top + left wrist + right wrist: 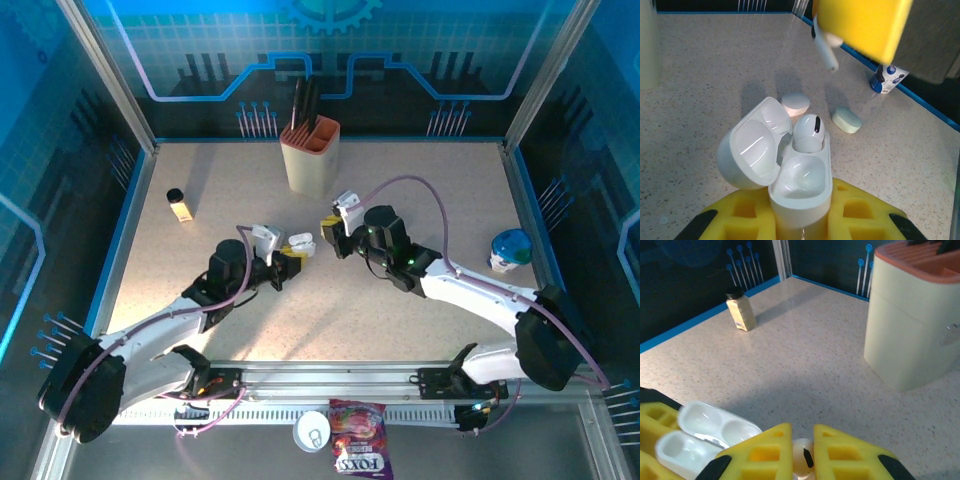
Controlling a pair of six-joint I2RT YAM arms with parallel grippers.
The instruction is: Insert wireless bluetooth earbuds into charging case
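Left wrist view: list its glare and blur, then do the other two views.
Left wrist: white glare streaks on the open charging case lid; the upper earbud is blurred. Right wrist: near yellow jaws soft, knife block crisp. Top external: warm bright patch on the table, blue-tinted walls.

Non-task items:
- Beige knife block (311, 155) with an orange-brown top stands upright at the far centre of the speckled table (440, 190). Dark handles (304, 100) stick out of its top.
- Small bottle (179, 205) with a black cap and yellowish contents stands upright far left, well apart from the block.
- Blue-and-white jar (510, 250) sits by the right edge.
- Purple candy bag (360, 452) lies at the near edge, in front of the rail, with a white round lid (311, 432) just beside it.
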